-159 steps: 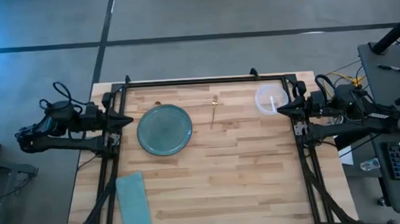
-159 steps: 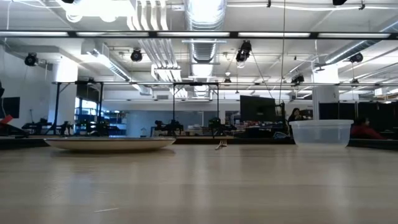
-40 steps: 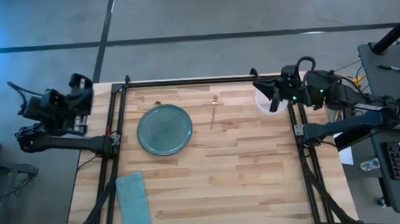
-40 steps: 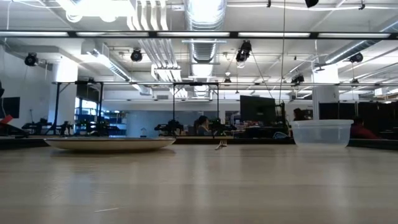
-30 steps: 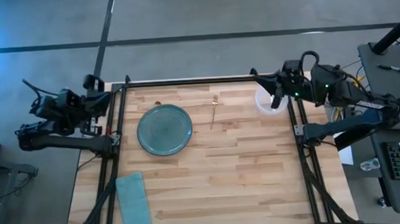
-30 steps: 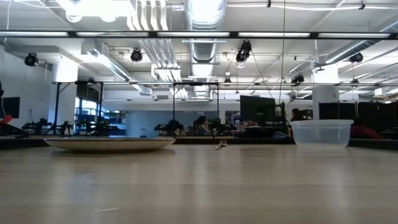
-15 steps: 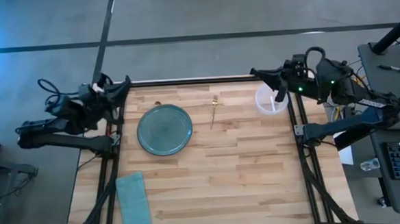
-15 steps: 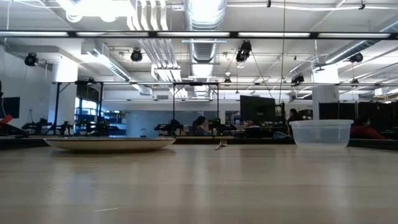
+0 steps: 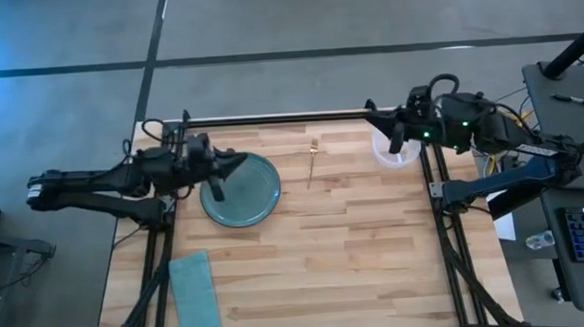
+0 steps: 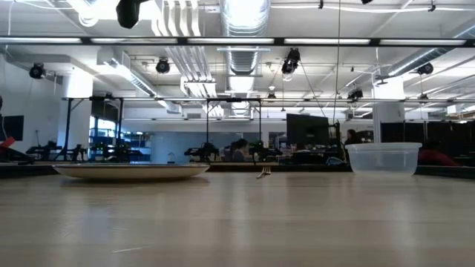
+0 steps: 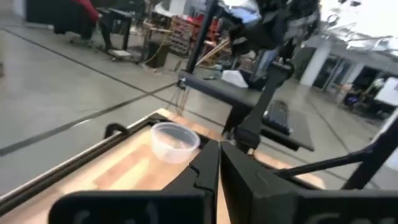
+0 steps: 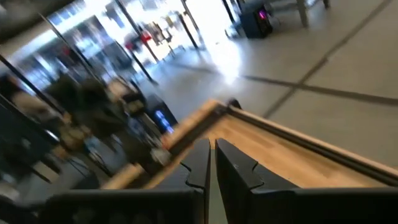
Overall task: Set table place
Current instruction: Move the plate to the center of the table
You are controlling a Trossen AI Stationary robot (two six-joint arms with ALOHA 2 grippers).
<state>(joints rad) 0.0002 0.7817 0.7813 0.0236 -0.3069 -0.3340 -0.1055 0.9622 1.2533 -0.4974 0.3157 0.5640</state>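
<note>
Butcher-block planks inside a black rail frame make up the table point(image 9: 356, 240), which fills the middle of the high view beneath both arms.

At the left gripper point(image 9: 230, 167) the jaws are pressed nearly together with only a thin slit between them, holding nothing; the tip hangs over the far side of the green plate point(image 9: 248, 191). The right gripper point(image 9: 395, 138) shows the same narrow slit and is also empty, poised over the clear plastic container point(image 9: 391, 146) at the far right corner.

Between them a small fork point(image 9: 313, 160) lies flat on the wood, and a teal cloth point(image 9: 194, 294) rests at the near left corner.

By my judgement the table itself is heavy, rigid and fixed, not something to lift; it serves only as a firm, fairly smooth surface for laying things on.

Outward, the left arm stretches high from the left rail toward the plate, while the right arm is folded high, elbow bent, at the right rail.
</note>
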